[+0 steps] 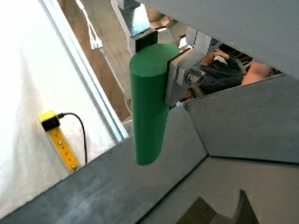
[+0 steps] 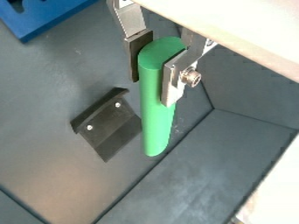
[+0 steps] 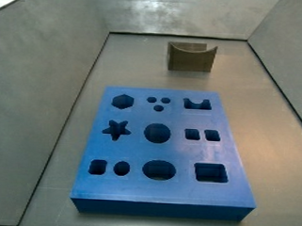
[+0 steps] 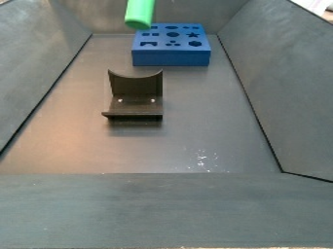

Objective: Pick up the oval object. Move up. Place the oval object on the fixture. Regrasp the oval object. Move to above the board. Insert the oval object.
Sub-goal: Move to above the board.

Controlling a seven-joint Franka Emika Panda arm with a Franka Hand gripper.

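My gripper [image 2: 158,63] is shut on the oval object [image 2: 156,105], a bright green rod with rounded ends, held near its upper end and hanging at a slant, high above the floor. Both wrist views show the silver fingers [image 1: 179,77] clamping the rod [image 1: 149,105]. The dark fixture [image 2: 105,127] sits on the floor below and to one side of the rod. In a side view only the rod's lower end [image 4: 139,12] shows at the frame edge, above the fixture [image 4: 134,94] and the blue board [image 4: 172,47]. The board [image 3: 159,148] lies flat, apart from the fixture [image 3: 190,56].
Grey sloping walls [image 4: 39,88] enclose the dark floor [image 4: 196,146]. A corner of the board [image 2: 41,17] shows in a wrist view. Outside the wall, a yellow strip with a black cable [image 1: 59,140] lies on a pale surface.
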